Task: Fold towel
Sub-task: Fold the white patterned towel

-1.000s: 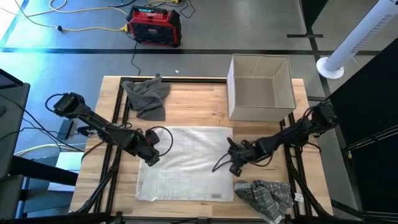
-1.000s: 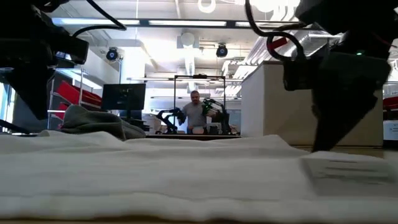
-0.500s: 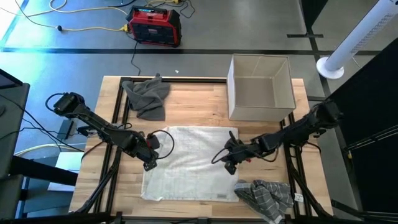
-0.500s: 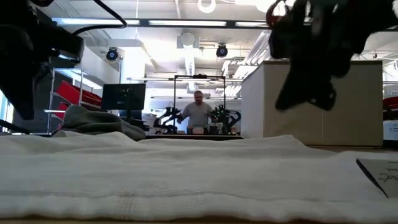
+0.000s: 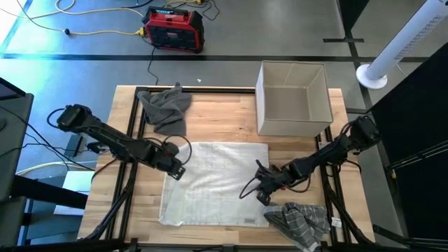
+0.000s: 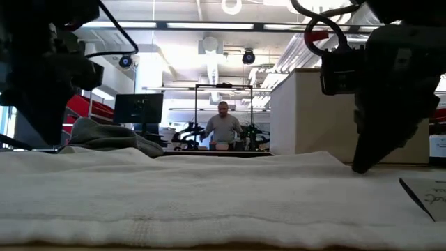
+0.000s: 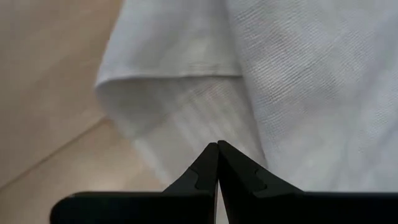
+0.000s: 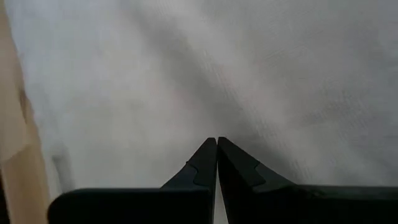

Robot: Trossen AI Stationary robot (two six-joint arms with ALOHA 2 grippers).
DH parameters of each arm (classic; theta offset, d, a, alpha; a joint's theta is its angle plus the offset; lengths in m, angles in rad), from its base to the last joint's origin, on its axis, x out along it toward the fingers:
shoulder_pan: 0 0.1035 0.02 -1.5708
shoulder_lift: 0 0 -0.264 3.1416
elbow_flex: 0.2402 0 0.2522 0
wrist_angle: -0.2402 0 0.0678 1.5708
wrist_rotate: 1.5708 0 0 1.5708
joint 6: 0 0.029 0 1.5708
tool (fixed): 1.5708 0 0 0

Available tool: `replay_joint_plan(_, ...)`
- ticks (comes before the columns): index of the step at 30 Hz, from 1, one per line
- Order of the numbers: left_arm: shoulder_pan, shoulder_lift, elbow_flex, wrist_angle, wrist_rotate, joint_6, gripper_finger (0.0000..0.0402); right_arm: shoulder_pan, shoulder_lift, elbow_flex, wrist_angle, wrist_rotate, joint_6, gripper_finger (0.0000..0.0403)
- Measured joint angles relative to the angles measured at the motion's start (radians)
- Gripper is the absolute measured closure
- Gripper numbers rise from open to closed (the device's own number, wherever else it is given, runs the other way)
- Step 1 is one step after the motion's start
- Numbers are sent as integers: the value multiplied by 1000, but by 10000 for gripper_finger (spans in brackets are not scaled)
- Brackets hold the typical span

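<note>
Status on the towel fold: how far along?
Done: white towel lies spread flat, unfolded. In hand: left gripper at its left edge and right gripper at its right edge, both with fingers closed, no cloth visibly pinched. Left: every fold.

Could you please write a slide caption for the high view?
Both hands, left and right, shut over opposite edges of the white towel spread flat on the table.

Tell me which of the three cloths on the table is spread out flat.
The white towel in the middle, between both hands. The grey cloth at the far left and the striped cloth at the near right lie crumpled.
</note>
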Motion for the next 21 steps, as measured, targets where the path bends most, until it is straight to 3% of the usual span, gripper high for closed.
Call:
replay_joint_plan(8, 72, -174, 0, -68, 64, -22, 401, 0, 0, 0, -5, 75, -48, 403)
replay_joint_plan(13, 111, -263, -34, 18, 79, -119, 398, -1, 0, 1, -5, 121, -77, 403)
replay_joint_plan(17, 119, -274, -82, 132, 99, -219, 367, -1, 0, 1, -5, 132, -89, 403)
replay_joint_plan(21, 117, -253, -100, 103, 77, -318, 315, -1, 0, 1, -5, 149, -94, 403)
